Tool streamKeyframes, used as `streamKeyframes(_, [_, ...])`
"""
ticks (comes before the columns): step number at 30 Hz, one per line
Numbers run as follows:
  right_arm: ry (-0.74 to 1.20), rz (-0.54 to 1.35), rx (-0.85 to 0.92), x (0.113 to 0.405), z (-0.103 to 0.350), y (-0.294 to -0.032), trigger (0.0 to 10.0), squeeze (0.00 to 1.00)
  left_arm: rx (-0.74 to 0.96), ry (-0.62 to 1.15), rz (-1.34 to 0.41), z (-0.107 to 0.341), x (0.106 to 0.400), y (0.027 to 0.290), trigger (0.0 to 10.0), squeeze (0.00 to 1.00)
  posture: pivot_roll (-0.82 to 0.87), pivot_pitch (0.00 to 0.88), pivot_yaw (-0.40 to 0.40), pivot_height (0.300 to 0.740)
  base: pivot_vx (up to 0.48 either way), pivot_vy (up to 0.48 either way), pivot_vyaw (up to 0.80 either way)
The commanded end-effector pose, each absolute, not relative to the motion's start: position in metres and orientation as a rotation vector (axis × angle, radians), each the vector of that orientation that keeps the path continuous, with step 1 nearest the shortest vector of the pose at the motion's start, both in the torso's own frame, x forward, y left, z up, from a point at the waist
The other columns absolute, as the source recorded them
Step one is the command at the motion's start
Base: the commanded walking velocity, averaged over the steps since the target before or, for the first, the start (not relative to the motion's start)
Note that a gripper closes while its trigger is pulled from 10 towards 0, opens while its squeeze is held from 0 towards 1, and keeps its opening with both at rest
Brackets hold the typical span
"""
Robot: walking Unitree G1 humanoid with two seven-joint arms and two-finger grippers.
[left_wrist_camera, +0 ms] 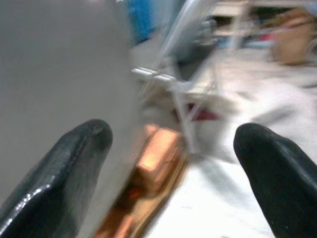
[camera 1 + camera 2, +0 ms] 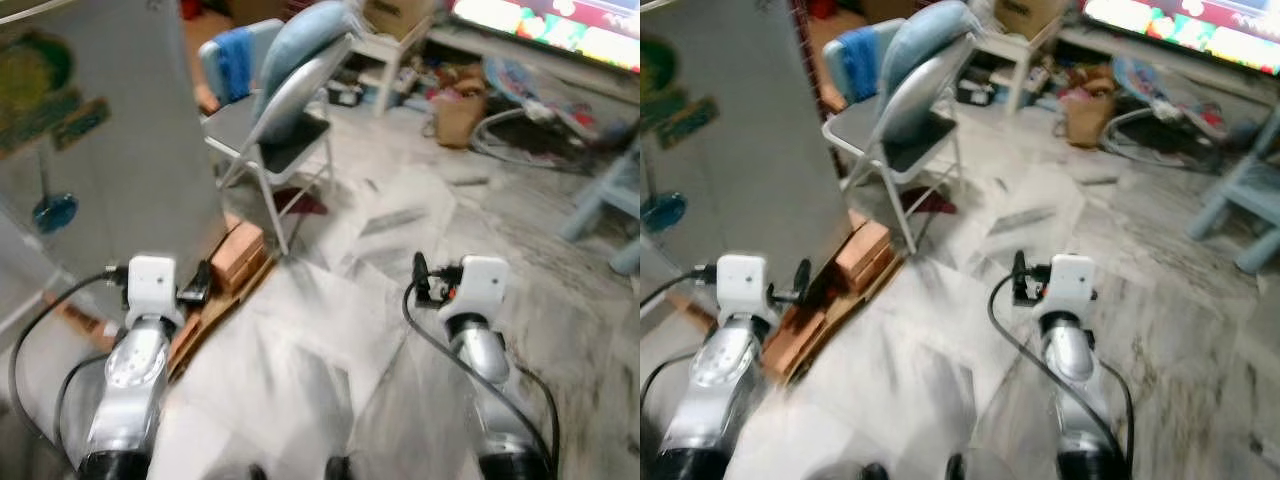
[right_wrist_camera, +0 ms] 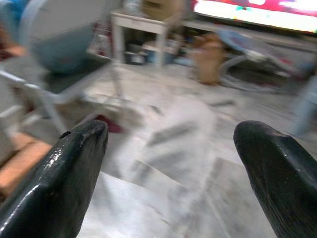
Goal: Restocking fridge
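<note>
- Marble floor [image 2: 330,330], grey-veined and blurred with motion, spreads beneath me in a cluttered living room; both my arms are raised ahead of my chest.
- Nearest, my left gripper [image 1: 173,173] has its two black fingers spread wide with nothing between them. Through the gap I see orange-brown bricks [image 1: 161,156] on the floor.
- My right gripper [image 3: 171,173] is spread just as wide and holds nothing; it looks out over bare floor.
- Just beyond my left arm stands the fridge [image 2: 110,140], a tall grey body with a green-and-yellow sticker [image 2: 35,85] and a blue one [image 2: 55,212] on its face. It rises upright on my left, and its near side almost fills one half of the left wrist view.
- At the fridge's foot, the bricks and a wooden board [image 2: 215,305] lie beside its lower corner.
- Judging from this, the fridge lies to my left and slightly ahead, so my left arm is much the nearer; the right is well apart from it. I cannot make out a door handle, nor any item to stock.
- Farther on, a folding chair [image 2: 285,120] with a pale blue cushion [image 2: 300,45] stands just beside the fridge.
- Farthest, a small white table [image 2: 385,50], a brown paper bag [image 2: 458,115] and a bright screen [image 2: 560,20] line the back of the room.
</note>
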State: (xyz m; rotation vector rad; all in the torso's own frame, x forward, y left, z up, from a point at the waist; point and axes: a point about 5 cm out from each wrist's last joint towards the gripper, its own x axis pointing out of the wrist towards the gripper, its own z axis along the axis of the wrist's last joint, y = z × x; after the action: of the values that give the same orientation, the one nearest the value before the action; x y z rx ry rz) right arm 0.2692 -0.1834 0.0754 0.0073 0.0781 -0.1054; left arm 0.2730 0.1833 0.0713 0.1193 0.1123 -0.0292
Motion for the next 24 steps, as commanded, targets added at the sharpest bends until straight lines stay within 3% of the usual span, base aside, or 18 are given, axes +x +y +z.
streamKeyframes(1, [0.053,-0.077,0.01,0.272,0.081,-0.176,10.0,0.0,0.143,0.113,0.003,0.071,0.269,0.196,10.0,0.0,0.02,0.096,-0.017,0.74,0.0,0.469,0.0])
streamKeyframes(13, [0.047,-0.026,-0.116,0.253,0.078,-0.193,10.0,0.0,0.157,0.196,0.065,0.049,0.225,0.213,10.0,0.0,0.03,0.102,-0.036,0.74,0.0,0.453,0.0])
streamKeyframes(20, [0.034,-0.008,-0.117,0.261,0.082,-0.186,10.0,0.0,0.149,0.199,0.067,0.052,0.232,0.215,10.0,0.0,0.03,0.1,-0.042,0.74,0.0,0.433,0.0])
streamKeyframes(24, [0.03,0.004,-0.119,0.261,0.082,-0.184,10.0,0.0,0.138,0.194,0.041,0.053,0.235,0.213,10.0,0.0,0.02,0.095,-0.043,0.74,0.311,0.361,-0.74])
